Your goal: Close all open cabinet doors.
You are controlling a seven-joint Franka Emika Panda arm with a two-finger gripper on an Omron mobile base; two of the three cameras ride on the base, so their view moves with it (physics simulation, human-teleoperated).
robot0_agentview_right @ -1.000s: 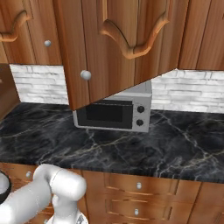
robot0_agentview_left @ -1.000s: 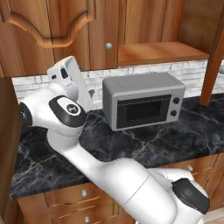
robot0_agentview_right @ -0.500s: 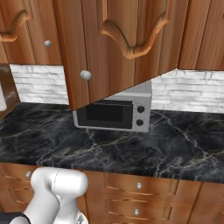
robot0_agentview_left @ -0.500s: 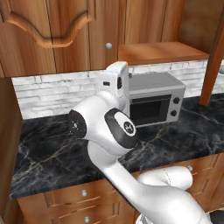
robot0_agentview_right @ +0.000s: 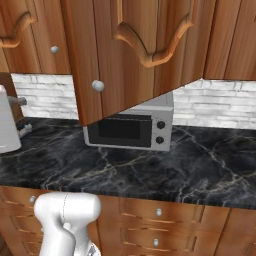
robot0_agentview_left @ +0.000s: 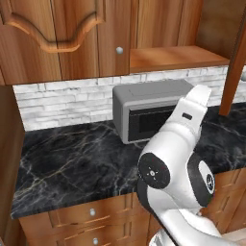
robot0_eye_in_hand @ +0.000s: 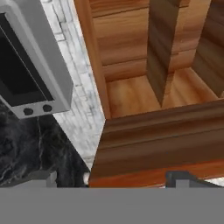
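Observation:
One cabinet door (robot0_agentview_right: pixel 130 55) stands swung open over the counter, its round silver knob (robot0_agentview_right: pixel 98 85) at the lower free corner. In the left base view its edge (robot0_agentview_left: pixel 235 67) shows at the right, beside the bare cabinet shelf (robot0_agentview_left: pixel 178 57). A shut cabinet door (robot0_agentview_left: pixel 81 38) with a knob (robot0_agentview_left: pixel 119 50) hangs left of the opening. My gripper (robot0_agentview_right: pixel 21 115) is open and holds nothing, in front of the microwave and below the open cabinet. In the hand view the gripper (robot0_eye_in_hand: pixel 113 178) points up at the cabinet interior (robot0_eye_in_hand: pixel 140 92), with a moulded wooden edge (robot0_eye_in_hand: pixel 153 146) close ahead.
A grey microwave (robot0_agentview_right: pixel 132 127) stands on the black marble counter (robot0_agentview_right: pixel 150 170) against a white brick wall (robot0_agentview_left: pixel 62 103). Drawer fronts (robot0_agentview_right: pixel 165 212) with silver knobs run below the counter. My white arm (robot0_agentview_left: pixel 178 168) covers the microwave's right side in the left base view.
The arm has swung from the left side of the counter to the right, across the microwave's front. The hand has come into the right base view's left edge. The jaws stayed open.

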